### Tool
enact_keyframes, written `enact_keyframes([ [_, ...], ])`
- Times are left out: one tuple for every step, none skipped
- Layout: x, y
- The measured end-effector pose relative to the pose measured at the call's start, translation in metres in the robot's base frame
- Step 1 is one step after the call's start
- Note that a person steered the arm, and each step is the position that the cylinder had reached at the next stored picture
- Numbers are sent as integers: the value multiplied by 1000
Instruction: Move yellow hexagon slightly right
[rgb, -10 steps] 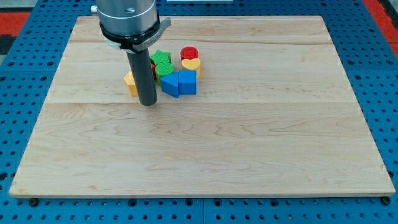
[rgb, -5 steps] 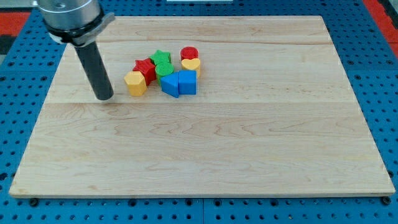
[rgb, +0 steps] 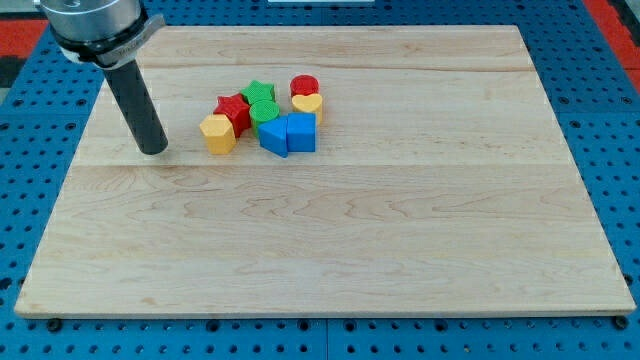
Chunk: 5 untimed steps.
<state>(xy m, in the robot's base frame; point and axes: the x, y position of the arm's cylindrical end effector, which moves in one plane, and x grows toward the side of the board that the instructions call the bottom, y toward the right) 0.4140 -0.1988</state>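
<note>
Camera view, my tip (rgb: 153, 150) left of yellow hexagon (rgb: 217, 133), apart

board (rgb: 330, 230): pale wood, visible grain, smooth matt
blocks (rgb: 263, 118): smooth, coloured, slight sheen
rod (rgb: 138, 108): dark, matt
collar (rgb: 95, 22): shiny metal

Board: pale wooden table top (rgb: 400, 240), on a blue pegboard (rgb: 620, 150).
Cluster: all blocks lie close together near the view's top, left of centre.
Blocks: yellow hexagon (rgb: 217, 133), red star (rgb: 234, 109), green star (rgb: 259, 93), green cylinder (rgb: 265, 112), red cylinder (rgb: 305, 86), yellow heart (rgb: 307, 104), blue triangle (rgb: 272, 138), blue cube (rgb: 301, 132).
My tip (rgb: 153, 151): on the board, left of the yellow hexagon, not touching it.
</note>
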Motion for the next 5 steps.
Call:
enact_keyframes([
  [-11,27],
  [-18,50],
  [-18,50],
  [-22,37],
  [-41,23],
])
